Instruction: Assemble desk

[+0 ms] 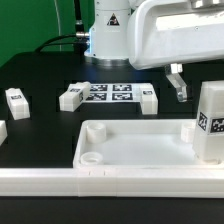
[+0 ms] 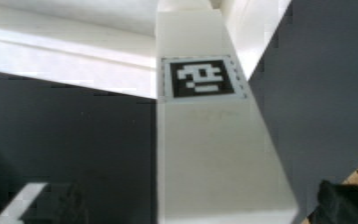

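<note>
1. Foremost, the large white plastic tray-like tabletop lies flat on the black table. It fills the exterior view from six toward four o'clock. A round socket shows in its corner at seven o'clock.
2. A white square leg stands upright at the tabletop's three-o'clock end and is cut off by the frame edge. How its foot sits in the tabletop cannot be made out.
3. The leg carries a black-and-white fiducial tag, a blocky pattern that is blurred.
4. The two-finger gripper hangs near the leg's top, on its ten-o'clock side. In the wrist view its dark fingertips stand wide apart. The leg rises between them with a gap on either side, so nothing is held.
5. The marker board lies toward twelve o'clock, its tags too small to read. Small white tagged blocks lie at both its ends and at nine o'clock.
</note>
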